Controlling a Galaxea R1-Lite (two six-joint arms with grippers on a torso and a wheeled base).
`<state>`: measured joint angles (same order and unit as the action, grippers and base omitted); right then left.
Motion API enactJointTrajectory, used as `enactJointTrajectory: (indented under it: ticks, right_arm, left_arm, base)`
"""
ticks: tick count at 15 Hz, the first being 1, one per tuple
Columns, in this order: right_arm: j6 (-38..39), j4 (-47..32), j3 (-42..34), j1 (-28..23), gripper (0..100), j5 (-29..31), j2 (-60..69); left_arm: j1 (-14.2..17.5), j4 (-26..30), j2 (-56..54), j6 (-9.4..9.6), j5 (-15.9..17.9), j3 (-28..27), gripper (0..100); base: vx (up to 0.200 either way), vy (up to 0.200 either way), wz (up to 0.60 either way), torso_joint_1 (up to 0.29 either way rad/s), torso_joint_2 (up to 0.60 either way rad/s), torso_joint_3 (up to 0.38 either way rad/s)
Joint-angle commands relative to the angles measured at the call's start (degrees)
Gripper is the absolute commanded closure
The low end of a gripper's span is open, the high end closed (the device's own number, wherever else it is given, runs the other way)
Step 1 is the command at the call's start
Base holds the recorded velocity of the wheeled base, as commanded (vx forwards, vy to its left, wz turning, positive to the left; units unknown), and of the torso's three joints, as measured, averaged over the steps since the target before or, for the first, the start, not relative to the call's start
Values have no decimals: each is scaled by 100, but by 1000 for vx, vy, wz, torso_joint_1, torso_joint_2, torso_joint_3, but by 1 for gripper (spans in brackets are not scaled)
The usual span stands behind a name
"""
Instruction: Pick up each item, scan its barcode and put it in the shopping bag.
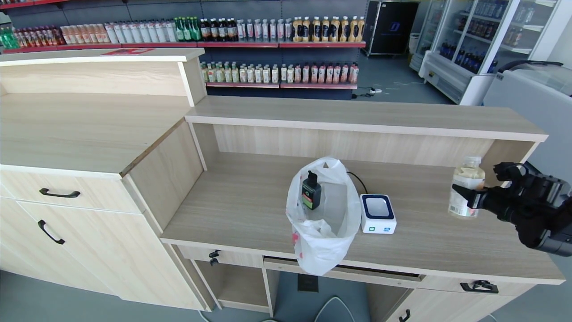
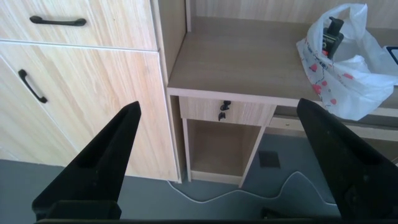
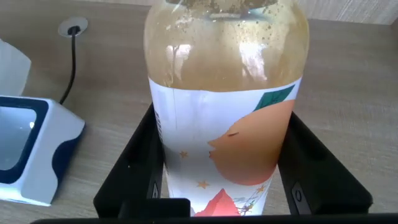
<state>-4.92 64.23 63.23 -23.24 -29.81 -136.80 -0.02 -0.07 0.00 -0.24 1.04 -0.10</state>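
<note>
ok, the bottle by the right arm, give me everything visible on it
The bottle is clear plastic with a white cap, holding pale cloudy yellowish liquid. A white label with orange and green artwork wraps its lower half. It is held upright over the counter, right of the scanner, apart from it. The right gripper clamps the label from both sides.

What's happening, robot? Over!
Left gripper open. Right gripper clamped on bottle, lifting it off counter. Nothing between bottle and scanner; bag beyond.
</note>
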Motion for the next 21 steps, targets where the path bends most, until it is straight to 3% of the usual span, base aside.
enactJointTrajectory:
  ticks: [1, 5, 9, 16, 21]
  right_arm:
    - [958, -104, -382, 188, 100, -623, 1376]
    - [2039, -807, -848, 469, 100, -1906, 3037]
    - [3428, -1545, -927, 1207, 100, -2943, 4601]
    - [4623, -1853, -988, 2236, 100, -3312, 5568]
    - [5107, -1862, -1129, 2526, 100, -3330, 5893]
  left_arm:
    - [2, -1, 0, -2, 2, 1, 0]
    - [2, -1, 0, -2, 2, 1, 0]
    - [2, -1, 0, -2, 2, 1, 0]
    - [2, -1, 0, -2, 2, 1, 0]
    - [2, -1, 0, -2, 2, 1, 0]
  base:
    - [0, 0, 0, 0, 0, 0]
    - [0, 0, 0, 0, 0, 0]
    - [0, 0, 0, 0, 0, 0]
    - [0, 0, 0, 0, 0, 0]
    - [0, 0, 0, 0, 0, 0]
